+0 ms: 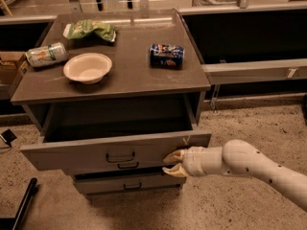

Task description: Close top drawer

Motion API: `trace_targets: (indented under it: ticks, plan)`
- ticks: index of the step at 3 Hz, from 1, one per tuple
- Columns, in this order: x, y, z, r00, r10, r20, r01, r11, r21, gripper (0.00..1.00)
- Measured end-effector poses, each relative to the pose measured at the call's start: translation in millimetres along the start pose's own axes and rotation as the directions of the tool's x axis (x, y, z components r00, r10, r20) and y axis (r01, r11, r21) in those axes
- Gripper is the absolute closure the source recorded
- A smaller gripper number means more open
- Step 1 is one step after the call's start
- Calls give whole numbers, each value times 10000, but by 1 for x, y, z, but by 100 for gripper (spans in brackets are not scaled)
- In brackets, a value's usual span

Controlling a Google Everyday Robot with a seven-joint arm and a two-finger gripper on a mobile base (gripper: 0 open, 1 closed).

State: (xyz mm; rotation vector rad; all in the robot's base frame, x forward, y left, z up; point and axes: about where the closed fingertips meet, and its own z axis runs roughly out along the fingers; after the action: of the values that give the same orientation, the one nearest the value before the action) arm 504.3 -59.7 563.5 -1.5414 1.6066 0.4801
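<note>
The top drawer (86, 153) of the grey cabinet stands pulled out, and its inside looks dark and empty. Its tall front panel carries a small dark bail handle (120, 156) and a bit of white string (186, 140) near the right end. My gripper (171, 164) is at the right end of the front panel, on the end of the white arm (249, 164) that comes in from the lower right. Its two fingers are spread apart with their tips against the panel, holding nothing.
On the cabinet top (129, 80) are a white bowl (88, 67), a blue can (166, 55) on its side, a silver-green can (46, 54) and a green bag (91, 30). A lower drawer (127, 183) sits beneath. A cardboard box (9, 66) stands left, a low shelf (254, 71) right, and a black bar (24, 202) lies on the floor.
</note>
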Motion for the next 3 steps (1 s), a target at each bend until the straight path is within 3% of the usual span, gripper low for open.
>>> trace_targets:
  ticks: [1,2,3]
  plan:
    - [0,0,0,10000,0,1,0,10000,-1,0]
    - [0,0,0,10000,0,1,0,10000,-1,0]
    - [-7,1,-3,10000,-79,36,79,10000,-38,10]
